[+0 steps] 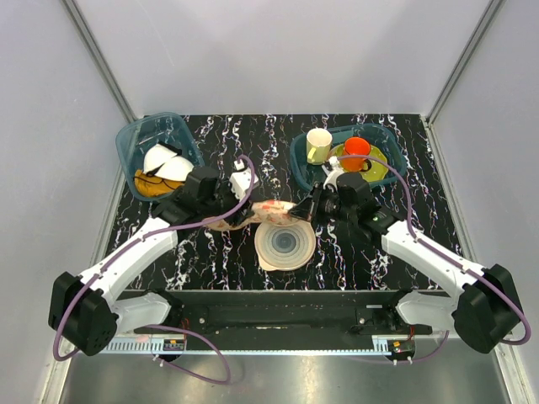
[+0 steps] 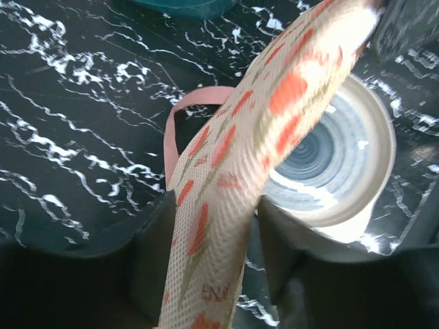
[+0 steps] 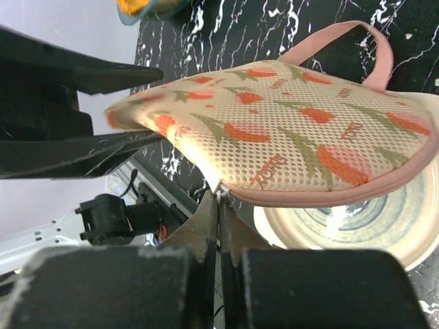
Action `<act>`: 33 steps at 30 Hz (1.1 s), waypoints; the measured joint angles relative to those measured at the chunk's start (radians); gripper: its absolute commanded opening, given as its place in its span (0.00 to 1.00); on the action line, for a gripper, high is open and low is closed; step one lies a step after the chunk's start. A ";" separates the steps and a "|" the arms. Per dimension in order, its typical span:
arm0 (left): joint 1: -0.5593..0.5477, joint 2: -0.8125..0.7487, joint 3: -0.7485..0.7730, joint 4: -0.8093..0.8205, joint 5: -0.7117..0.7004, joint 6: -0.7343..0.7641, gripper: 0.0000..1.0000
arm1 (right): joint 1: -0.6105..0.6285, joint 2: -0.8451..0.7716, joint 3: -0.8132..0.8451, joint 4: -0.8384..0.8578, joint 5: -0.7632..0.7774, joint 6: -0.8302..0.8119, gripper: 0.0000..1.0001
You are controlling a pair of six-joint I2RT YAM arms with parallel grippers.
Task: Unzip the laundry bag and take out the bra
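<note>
The laundry bag (image 1: pixel 271 211) is a beige mesh pouch with red and green motifs and pink trim, held up off the table between both grippers. In the left wrist view the laundry bag (image 2: pixel 226 171) runs between the fingers of my left gripper (image 2: pixel 214 205). That gripper's jaws stand apart, with a dark gap on the right side. My right gripper (image 3: pixel 221 205) is shut on the small white zipper pull (image 3: pixel 221 195) at the end of the pink zipper seam. A pink loop (image 3: pixel 346 41) hangs from the bag's far edge. The bra is in the teal bin at back left.
A round pale ringed disc (image 1: pixel 285 244) lies on the marbled black table below the bag. A teal bin (image 1: pixel 135 139) at back left holds white domed pieces and orange cloth. Another teal bin (image 1: pixel 301 164) at back right holds a yellow cup, an orange cup and a green plate.
</note>
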 measured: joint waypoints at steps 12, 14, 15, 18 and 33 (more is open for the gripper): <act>-0.080 0.067 0.138 -0.007 0.110 -0.006 0.99 | 0.001 0.027 0.020 -0.102 -0.101 -0.113 0.00; -0.111 0.083 0.155 -0.005 0.116 -0.006 0.99 | 0.001 0.027 0.024 -0.104 -0.106 -0.117 0.00; -0.124 0.093 0.160 -0.005 0.119 -0.006 0.99 | 0.001 0.027 0.026 -0.104 -0.107 -0.118 0.00; -0.155 0.138 0.174 -0.004 0.132 -0.006 0.97 | 0.001 0.027 0.027 -0.105 -0.109 -0.122 0.00; -0.180 0.274 0.224 -0.039 0.143 -0.003 0.00 | -0.008 0.023 0.034 -0.141 -0.109 -0.144 0.00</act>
